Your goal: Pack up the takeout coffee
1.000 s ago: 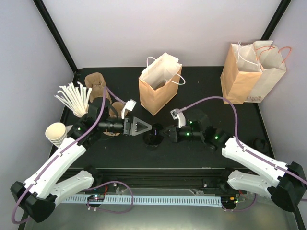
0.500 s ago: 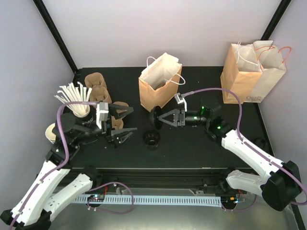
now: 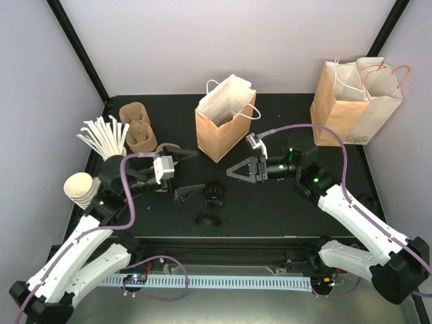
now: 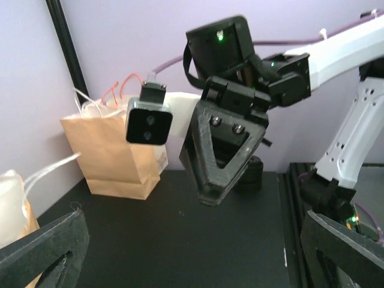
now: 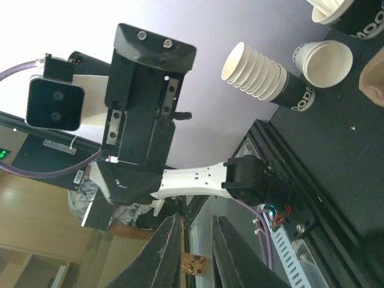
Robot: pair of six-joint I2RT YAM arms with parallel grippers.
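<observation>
The takeout coffee (image 3: 214, 194) stands on the black table, a black disc from above, between the two grippers and slightly nearer than them. My left gripper (image 3: 196, 172) is just left of it, jaws spread wide and empty; in the left wrist view (image 4: 195, 240) only bare table lies between its fingers. My right gripper (image 3: 233, 172) hovers just behind and right of the cup, pointing left; in the right wrist view (image 5: 197, 219) its jaws stand a narrow gap apart with nothing between them. The cup shows in neither wrist view.
An open brown paper bag (image 3: 226, 125) stands behind the cup. More bags (image 3: 354, 101) stand at the back right. Brown pulp carriers (image 3: 135, 125), a cup of straws (image 3: 104, 138) and stacked lidless cups (image 3: 79, 187) are at the left. A dark oval shape (image 3: 208, 219) lies near the front edge.
My right gripper drew back to the right and no longer has the black round thing at its tip. A dark oval appeared on the table in front. My left gripper moved slightly right.
</observation>
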